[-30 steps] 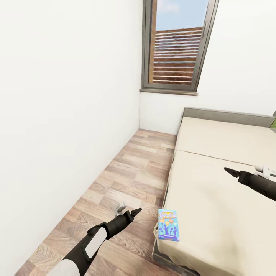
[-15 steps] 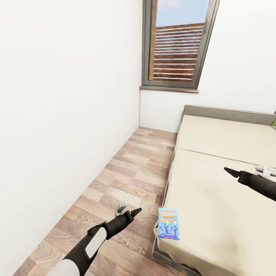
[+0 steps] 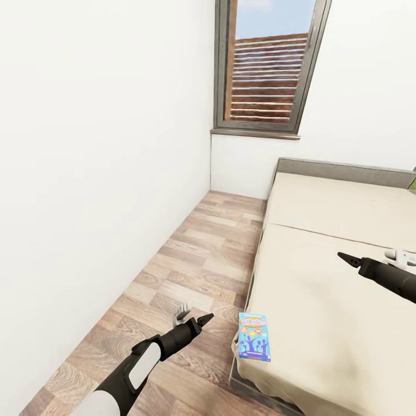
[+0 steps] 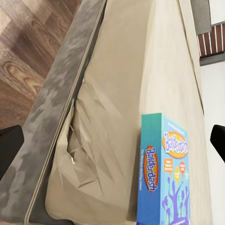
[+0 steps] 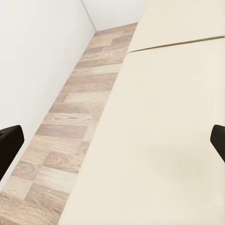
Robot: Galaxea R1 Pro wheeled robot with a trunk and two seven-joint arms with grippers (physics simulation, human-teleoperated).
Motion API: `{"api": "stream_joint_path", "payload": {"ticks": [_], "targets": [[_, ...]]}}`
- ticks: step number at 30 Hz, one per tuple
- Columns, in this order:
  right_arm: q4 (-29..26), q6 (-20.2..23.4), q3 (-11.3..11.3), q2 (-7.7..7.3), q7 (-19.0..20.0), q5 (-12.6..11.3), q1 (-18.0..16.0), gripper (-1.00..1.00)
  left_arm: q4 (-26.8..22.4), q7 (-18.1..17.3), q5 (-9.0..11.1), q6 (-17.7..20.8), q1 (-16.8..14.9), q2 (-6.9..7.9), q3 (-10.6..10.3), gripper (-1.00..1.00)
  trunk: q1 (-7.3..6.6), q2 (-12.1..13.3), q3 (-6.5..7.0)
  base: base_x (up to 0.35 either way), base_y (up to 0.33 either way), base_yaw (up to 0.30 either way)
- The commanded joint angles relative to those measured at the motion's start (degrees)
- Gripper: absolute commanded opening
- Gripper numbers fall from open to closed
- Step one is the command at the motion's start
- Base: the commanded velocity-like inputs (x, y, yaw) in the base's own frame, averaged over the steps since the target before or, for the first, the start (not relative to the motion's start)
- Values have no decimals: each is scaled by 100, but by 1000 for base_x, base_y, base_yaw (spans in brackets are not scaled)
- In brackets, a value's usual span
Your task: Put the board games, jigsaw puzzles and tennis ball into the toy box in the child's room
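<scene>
The beige bed (image 3: 323, 277) carries a small blue board game (image 3: 254, 337) near its corner.

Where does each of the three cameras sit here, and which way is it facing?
Head view: from the robot's head, looking forward and down at the bed, wood floor and window; both forearms show, left gripper and right gripper.
Left wrist view: on the left arm, facing the bed's corner and the blue Balderdash board game; dark fingertips at the edges.
Right wrist view: on the right arm, facing bare mattress and floor; fingertips at the edges.
Shared: head and left wrist views both show the board game.
</scene>
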Motion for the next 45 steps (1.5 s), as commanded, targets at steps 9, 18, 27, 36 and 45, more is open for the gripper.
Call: {"api": "stream_joint_path", "payload": {"ticks": [9, 18, 27, 36, 45], "targets": [[-1, 28, -9, -4, 47, 34, -5, 100, 9, 0, 56, 43, -8, 2, -6, 100, -1, -2, -7, 0, 0, -6], [-1, 30, -9, -6, 47, 34, -5, 100, 14, 1, 55, 43, -9, 2, -6, 100, -1, -2, -7, 0, 0, -151], [-1, 31, -9, -3, 47, 34, -5, 100, 15, 1, 55, 43, -10, 2, -6, 100, -1, -2, -8, 0, 0, -206], [-1, 31, -9, 0, 47, 34, -5, 100, 15, 0, 56, 43, -11, -3, -6, 100, -1, -2, -8, 0, 0, -85], [-1, 26, -9, 1, 47, 34, -5, 100, 15, 0, 60, 43, -11, -6, -7, 100, -1, -2, -8, 0, 0, -26]]}}
